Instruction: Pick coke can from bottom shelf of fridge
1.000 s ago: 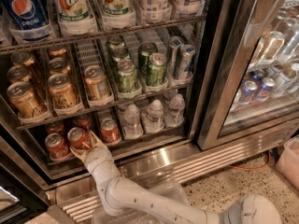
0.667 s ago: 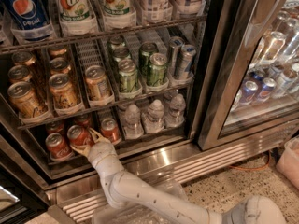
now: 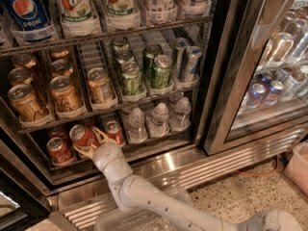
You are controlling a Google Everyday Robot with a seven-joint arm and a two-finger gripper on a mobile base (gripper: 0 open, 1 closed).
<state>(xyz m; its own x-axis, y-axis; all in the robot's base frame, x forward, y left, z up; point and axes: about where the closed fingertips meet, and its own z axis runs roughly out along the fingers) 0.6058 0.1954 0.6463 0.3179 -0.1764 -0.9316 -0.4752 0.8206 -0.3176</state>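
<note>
Three red coke cans are at the bottom shelf (image 3: 144, 150) of the fridge (image 3: 219, 81), at the lower left: one at the front left (image 3: 58, 149), one in the middle (image 3: 82, 134) and one to the right (image 3: 114, 130). My gripper (image 3: 91, 141) reaches into the shelf from below on its white arm. Its yellowish fingers (image 3: 99, 131) are closed on either side of the middle coke can, holding it. The can is tilted and lifted slightly off the shelf.
Small clear water bottles (image 3: 160, 119) fill the right of the bottom shelf. Orange-gold cans (image 3: 65, 93) and green cans (image 3: 131, 78) sit on the rack above, large bottles (image 3: 74, 6) higher up. A steel sill (image 3: 192, 165) runs below. A second glass-door cooler (image 3: 274, 90) is at the right.
The arm has pushed a little further up and into the shelf, and the fingers have lifted the middle coke can with them. The other cans have not moved.
</note>
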